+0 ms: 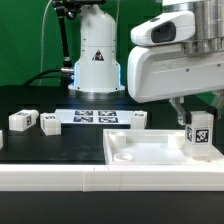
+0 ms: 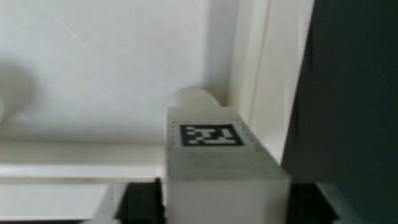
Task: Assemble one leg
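Note:
My gripper (image 1: 198, 118) is shut on a white leg (image 1: 199, 134) with a black-and-white tag on its face. It holds the leg upright over the corner of the large white tray-like piece (image 1: 150, 152) at the exterior view's right. In the wrist view the leg (image 2: 221, 150) runs out from between the dark fingers (image 2: 146, 204) of the gripper (image 2: 222, 206). Its far end sits at the tray's inner corner beside the raised rim (image 2: 267, 60). Whether the leg's end touches the tray cannot be told.
Four more legs lie on the black table: three at the exterior view's left (image 1: 22, 121) (image 1: 50, 124) and one near the middle (image 1: 138, 119). The marker board (image 1: 95, 116) lies behind them. The robot base (image 1: 97, 55) stands at the back.

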